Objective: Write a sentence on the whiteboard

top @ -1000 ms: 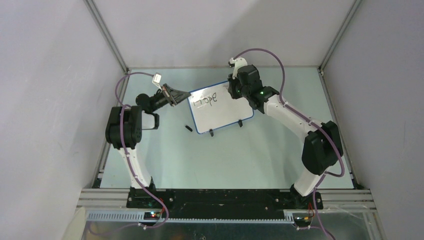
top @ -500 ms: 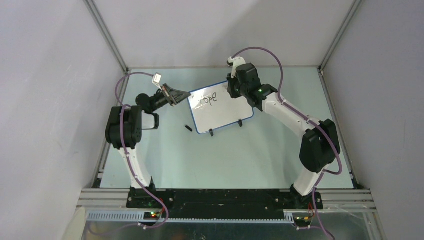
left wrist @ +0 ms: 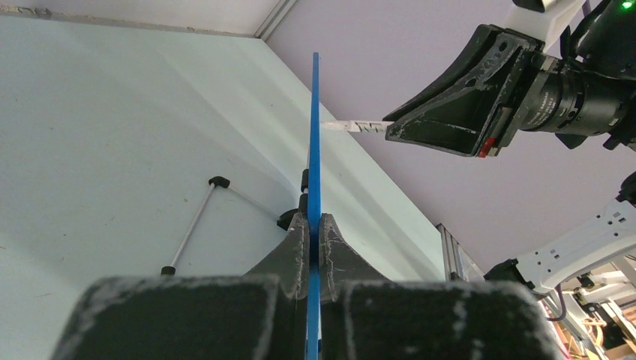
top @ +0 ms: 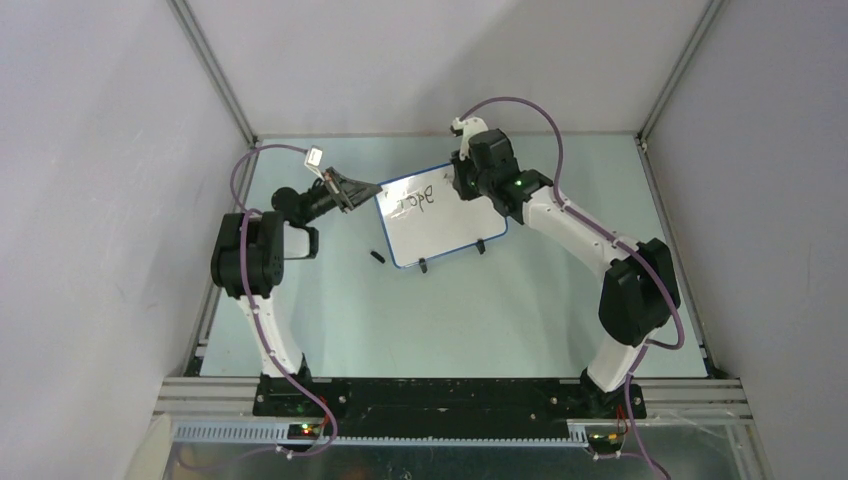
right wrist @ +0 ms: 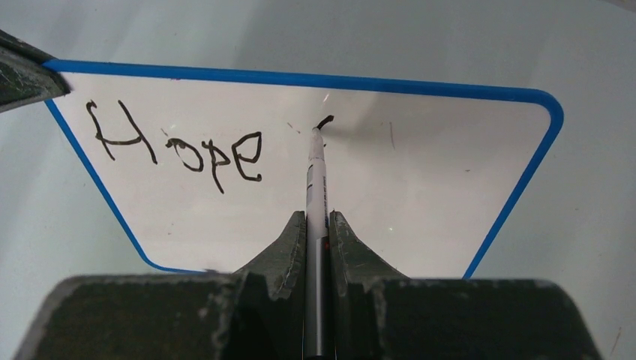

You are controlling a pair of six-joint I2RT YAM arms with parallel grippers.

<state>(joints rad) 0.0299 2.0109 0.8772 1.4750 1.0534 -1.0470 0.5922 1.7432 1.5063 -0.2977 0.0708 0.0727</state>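
The whiteboard (top: 445,225) stands tilted on the table, white with a thin blue frame. My left gripper (top: 372,190) is shut on its left edge; the left wrist view shows the blue edge (left wrist: 313,135) pinched between the jaws of that gripper (left wrist: 313,223). My right gripper (top: 467,182) is at the board's upper right, shut on a slim black-and-white marker (right wrist: 316,180). The marker's tip touches the white surface (right wrist: 435,172) at a short new stroke (right wrist: 325,120). Of the sentence, only "Hope" (right wrist: 180,146) shows, to the left of the tip.
A small black cap (top: 377,257) lies on the table left of the board's lower corner. Two black clip feet (top: 422,266) (top: 480,246) hold up the board's near edge. Grey walls enclose the table on three sides.
My right gripper with the marker has shifted slightly to the left along the top of the board. The left arm and the board have not moved.
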